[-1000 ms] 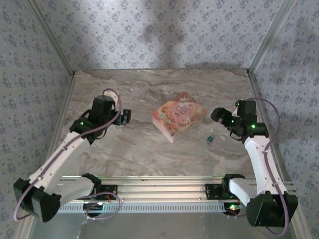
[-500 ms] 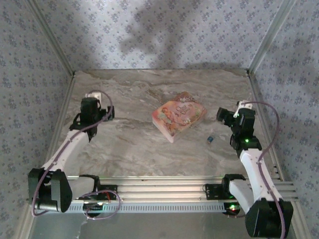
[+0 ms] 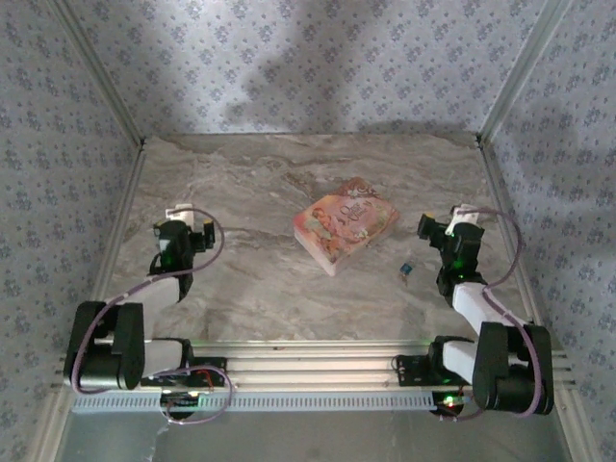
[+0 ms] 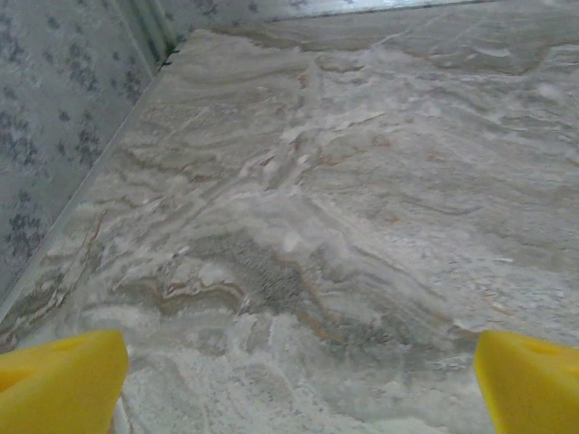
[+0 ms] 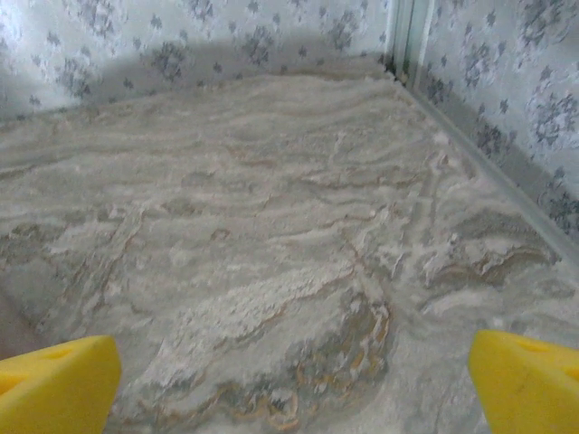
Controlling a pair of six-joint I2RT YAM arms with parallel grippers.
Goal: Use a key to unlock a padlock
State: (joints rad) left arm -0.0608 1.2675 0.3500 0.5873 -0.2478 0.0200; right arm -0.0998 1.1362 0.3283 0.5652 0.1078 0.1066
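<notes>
While the grey-and-tan marbled table [image 3: 250,183] spreads between the patterned walls [image 3: 318,67], both arms sit folded low near its front edge. The left arm [image 3: 125,318] lies along the left side of the table, its white link rising from a black elbow to the wrist. The right arm [image 3: 481,318] mirrors it on the right side.

A flat pink-orange printed packet [image 3: 345,223] lies near the middle of the table, turned at an angle and well apart from either arm.

The left gripper [image 3: 181,223] points toward the far wall over bare marble. In the left wrist view its yellow fingertips [image 4: 59,384] sit at the two bottom corners with a wide stretch of table between them, so the jaws stand far apart and hold nothing. The right gripper [image 3: 445,229] is to the right of the packet. Its yellow fingertips [image 5: 54,384] are likewise spread to the bottom corners, the jaws gaping and empty above the marble.

The padlock [image 3: 407,270], a tiny dark-blue object with a glint of silver, lies on the table just left of the right arm's wrist. It is nearer the front edge than the packet, and neither gripper touches it.
</notes>
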